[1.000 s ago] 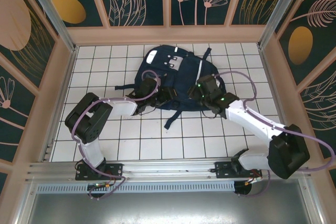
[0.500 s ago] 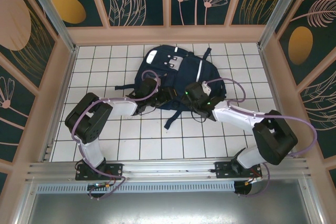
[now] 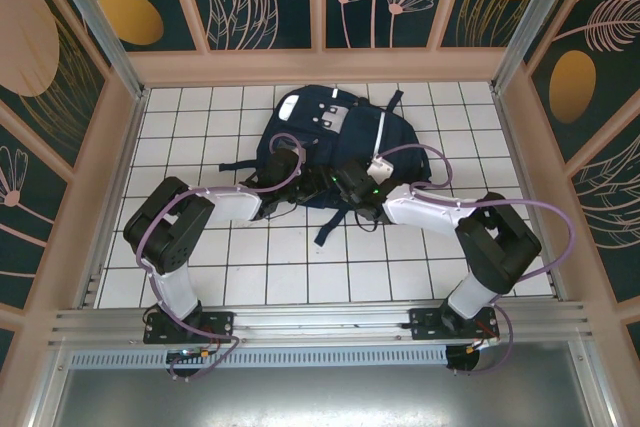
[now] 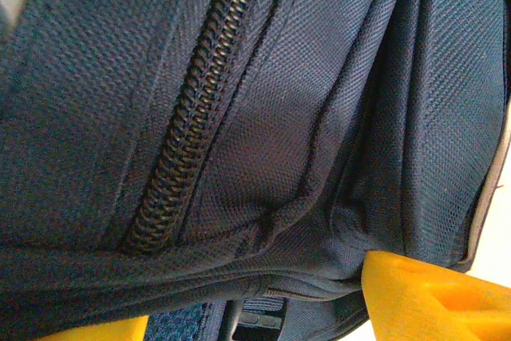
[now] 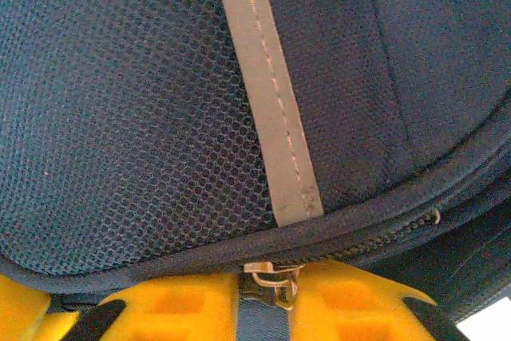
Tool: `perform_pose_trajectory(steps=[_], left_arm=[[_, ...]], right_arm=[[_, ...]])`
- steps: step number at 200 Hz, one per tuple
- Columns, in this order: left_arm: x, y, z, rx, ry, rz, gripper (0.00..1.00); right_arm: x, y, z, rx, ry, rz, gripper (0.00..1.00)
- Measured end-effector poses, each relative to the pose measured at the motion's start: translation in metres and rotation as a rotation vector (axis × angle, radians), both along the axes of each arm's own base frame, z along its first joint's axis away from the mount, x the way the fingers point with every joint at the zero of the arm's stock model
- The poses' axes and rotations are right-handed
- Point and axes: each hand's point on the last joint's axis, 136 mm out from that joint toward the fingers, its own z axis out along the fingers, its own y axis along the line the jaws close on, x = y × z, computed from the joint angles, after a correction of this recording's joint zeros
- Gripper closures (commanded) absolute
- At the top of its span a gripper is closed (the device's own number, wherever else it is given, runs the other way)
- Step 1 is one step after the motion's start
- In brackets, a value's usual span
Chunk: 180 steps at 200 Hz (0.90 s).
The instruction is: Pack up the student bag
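The student bag, dark navy with white stripes, lies flat at the back middle of the tiled table. My left gripper sits at its near edge; in the left wrist view the yellow fingers stand wide with a bunched fold of bag fabric pressed between them, beside a black zipper. My right gripper is at the near edge too, just right of the left one. Its yellow fingers are shut on the metal zipper pull and its blue tab, under a white reflective stripe.
A dark strap trails from the bag toward the near side. White tiled floor spreads left and right of the bag, boxed in by wooden-framed walls. An aluminium rail runs along the near edge by the arm bases.
My right arm swung left, from the bag's right side to its near edge, and its jaws narrowed onto the zipper pull. The left arm and the bag stayed put.
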Motion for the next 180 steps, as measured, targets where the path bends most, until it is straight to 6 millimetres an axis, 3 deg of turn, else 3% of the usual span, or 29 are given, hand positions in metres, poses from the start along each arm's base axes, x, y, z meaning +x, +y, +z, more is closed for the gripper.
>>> perform_pose_trajectory(steps=[18,50,135,180], left_arm=[[0.001,0.001,0.000,0.002,-0.001,0.004,0.31],[0.007,0.008,0.000,0.002,-0.001,0.022,0.30],[0.037,0.045,-0.001,0.050,-0.035,0.119,0.30],[0.059,0.065,0.003,0.128,-0.069,0.172,0.28]], right_arm=[[0.000,-0.002,0.003,-0.015,-0.003,0.017,0.94],[-0.002,-0.007,0.008,-0.021,-0.003,0.046,1.00],[-0.009,-0.035,-0.001,-0.051,0.087,0.336,1.00],[-0.010,-0.040,0.001,-0.058,0.120,0.505,1.00]])
